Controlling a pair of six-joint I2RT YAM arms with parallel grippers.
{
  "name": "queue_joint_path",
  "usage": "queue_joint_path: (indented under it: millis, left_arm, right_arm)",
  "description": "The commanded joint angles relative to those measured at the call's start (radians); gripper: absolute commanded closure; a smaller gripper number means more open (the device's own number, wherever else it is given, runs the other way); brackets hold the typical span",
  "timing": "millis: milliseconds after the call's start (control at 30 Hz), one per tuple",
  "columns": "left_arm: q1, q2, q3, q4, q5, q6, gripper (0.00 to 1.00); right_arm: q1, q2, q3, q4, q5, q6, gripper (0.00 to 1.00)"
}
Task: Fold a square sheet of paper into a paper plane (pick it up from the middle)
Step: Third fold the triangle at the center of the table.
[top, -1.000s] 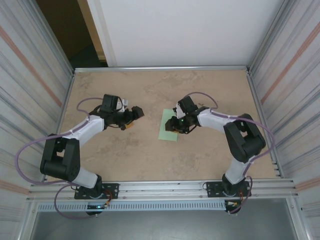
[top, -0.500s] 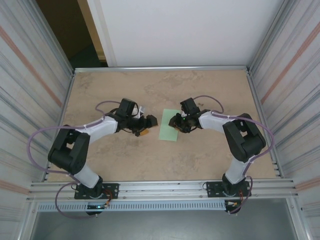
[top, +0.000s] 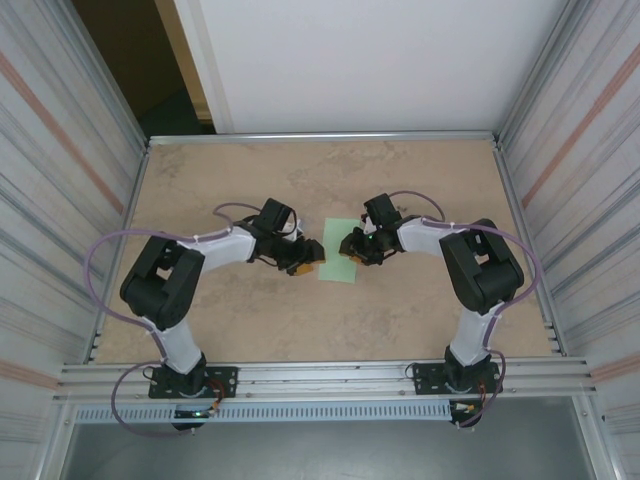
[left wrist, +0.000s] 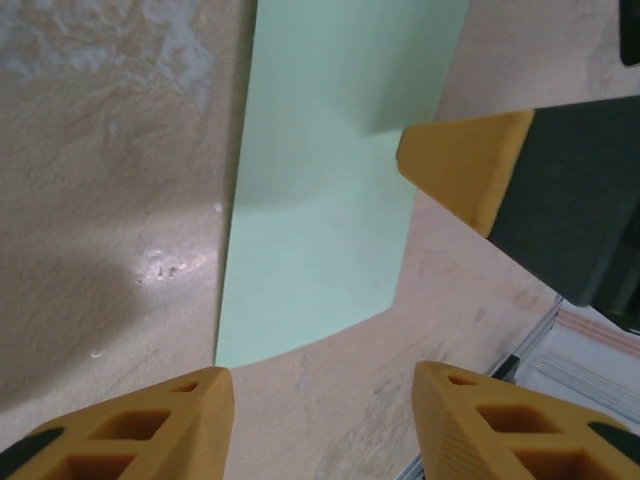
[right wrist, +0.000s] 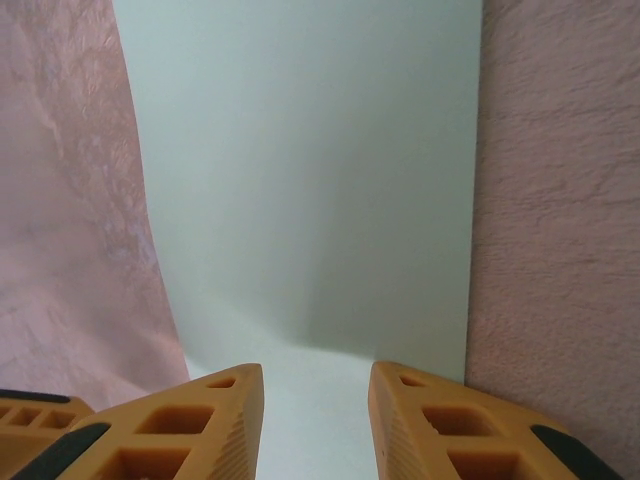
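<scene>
Top external first, Sam: where is the paper sitting?

I've got the sheet of paper lying on the tan table, Ana. It's a pale green rectangle, roughly midway between the near and far edges and a touch right of centre.

And your two grippers?

One on each side of it. My left gripper is at the sheet's left edge and my right gripper is over its right edge, with bare green showing between them.

How do the left fingers stand?

On the left wrist view its orange fingers are spread wide with nothing between them, just off one corner of the sheet. One finger of the right gripper shows at the paper's opposite edge.

And the right?

On the right wrist view those fingers are parted by a narrow gap over one side of the sheet, and plain green paper shows through it. I see no pinch on it. Whether the tips touch the paper, I can't tell.
</scene>
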Motion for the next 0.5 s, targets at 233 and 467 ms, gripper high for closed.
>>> queue_joint_path:
  millis: [233,467]
  left_arm:
    - [-0.003,0.052,0.066,-0.083,-0.088,0.039,0.58]
    - [-0.002,0.074,0.073,-0.079,-0.099,0.038,0.58]
  right_arm:
    - [0.02,0.067,0.005,-0.083,-0.093,-0.174,0.65]
    - [0.019,0.071,0.0,-0.069,-0.096,-0.169,0.66]
